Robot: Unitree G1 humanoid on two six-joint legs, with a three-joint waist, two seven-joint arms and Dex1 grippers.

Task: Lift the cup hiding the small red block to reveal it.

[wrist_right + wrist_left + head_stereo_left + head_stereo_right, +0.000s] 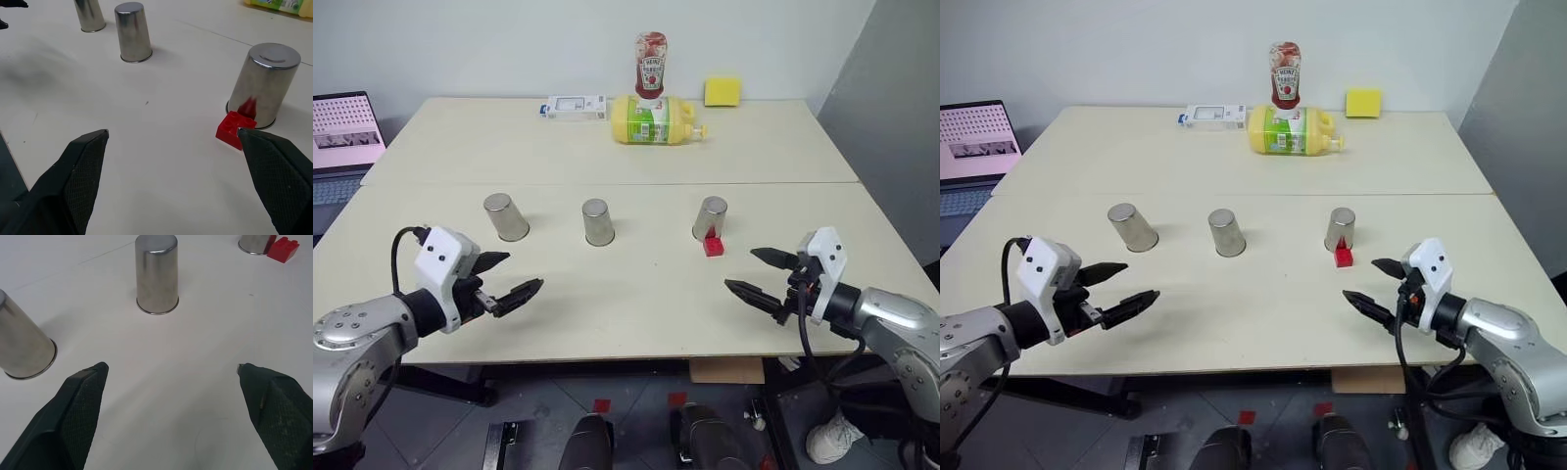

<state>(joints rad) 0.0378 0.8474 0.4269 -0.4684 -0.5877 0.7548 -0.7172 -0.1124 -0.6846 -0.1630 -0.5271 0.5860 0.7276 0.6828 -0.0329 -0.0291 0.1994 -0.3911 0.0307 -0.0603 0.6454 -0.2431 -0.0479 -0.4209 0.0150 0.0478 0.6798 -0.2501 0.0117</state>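
Three steel cups stand upside down in a row across the near half of the table (636,323): the left cup (506,216), the middle cup (597,222) and the right cup (710,217). One small red block (713,245) sits uncovered on the table, touching the near side of the right cup's rim. My left gripper (512,278) hovers near the left cup, on its near side, fingers spread wide and holding nothing. My right gripper (762,275) hovers just right of and nearer than the block, also wide open and empty. At the far side I count one ketchup bottle (650,65), one yellow bottle (656,120) lying down, one yellow sponge (722,91) and one white box (576,106). One laptop (344,137) sits at the far left.
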